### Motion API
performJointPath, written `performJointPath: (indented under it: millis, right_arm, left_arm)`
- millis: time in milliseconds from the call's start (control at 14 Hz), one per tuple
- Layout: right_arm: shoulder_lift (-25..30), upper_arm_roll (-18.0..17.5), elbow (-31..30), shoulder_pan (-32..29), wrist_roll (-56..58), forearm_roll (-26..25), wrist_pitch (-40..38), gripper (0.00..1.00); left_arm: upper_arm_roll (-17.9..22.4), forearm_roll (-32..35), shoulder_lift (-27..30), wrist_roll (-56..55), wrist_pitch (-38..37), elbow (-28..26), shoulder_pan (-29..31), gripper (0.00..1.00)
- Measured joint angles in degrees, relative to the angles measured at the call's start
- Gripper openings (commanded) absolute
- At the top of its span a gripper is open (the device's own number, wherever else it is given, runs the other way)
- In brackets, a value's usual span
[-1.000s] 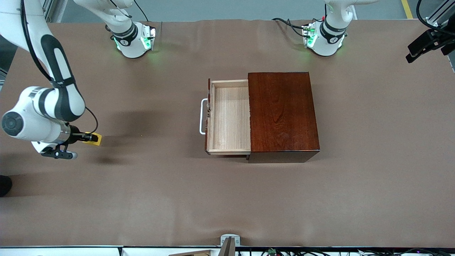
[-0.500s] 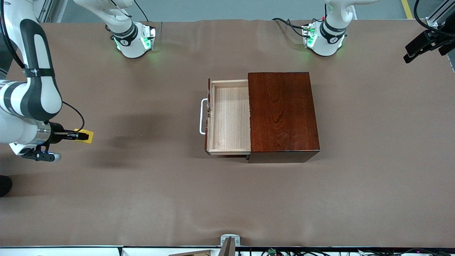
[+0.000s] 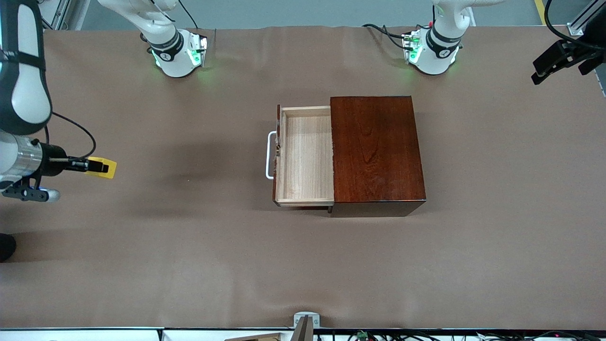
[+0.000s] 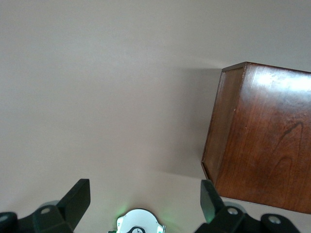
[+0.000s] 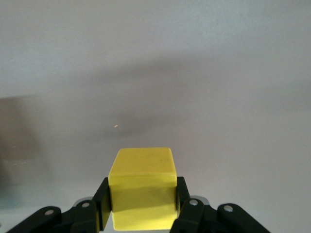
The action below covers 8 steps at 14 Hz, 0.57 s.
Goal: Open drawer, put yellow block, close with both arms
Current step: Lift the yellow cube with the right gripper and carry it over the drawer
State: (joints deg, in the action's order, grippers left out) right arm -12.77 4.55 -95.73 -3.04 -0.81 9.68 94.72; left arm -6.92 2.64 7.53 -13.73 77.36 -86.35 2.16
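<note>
My right gripper (image 3: 97, 166) clamps yellow block (image 3: 107, 167), up over table (image 3: 189, 260) at right arm's end. Drawer (image 3: 305, 156) stands pulled out of mahogany box (image 3: 376, 149), white handle (image 3: 270, 155) facing my block. Left gripper (image 3: 551, 64) waits at left arm's end.

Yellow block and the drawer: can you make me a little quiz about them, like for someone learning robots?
1. True or false: the drawer is open.
2. What is the right end effector holding?
3. Where is the left end effector? A: inside the drawer. B: in the air, open, over the left arm's end of the table.

Key:
1. True, and nothing is in it.
2. The yellow block, over the right arm's end of the table.
3. B.
</note>
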Motion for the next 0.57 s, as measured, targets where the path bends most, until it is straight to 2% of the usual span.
performJointPath:
  millis: [286, 571]
  right_arm:
    - [2.59, -0.28, 0.17, 4.91, -12.55, 1.30, -2.62, 0.00]
    - [3.19, -0.52, 2.66, 14.04, -31.19, 2.43, -4.45, 0.00]
  left_arm:
    - [-1.00, 0.00, 0.00, -0.05, 0.00, 0.01, -0.02, 1.00]
    - [-1.17, 0.00, -0.01, -0.08, 0.00, 0.01, -0.02, 1.00]
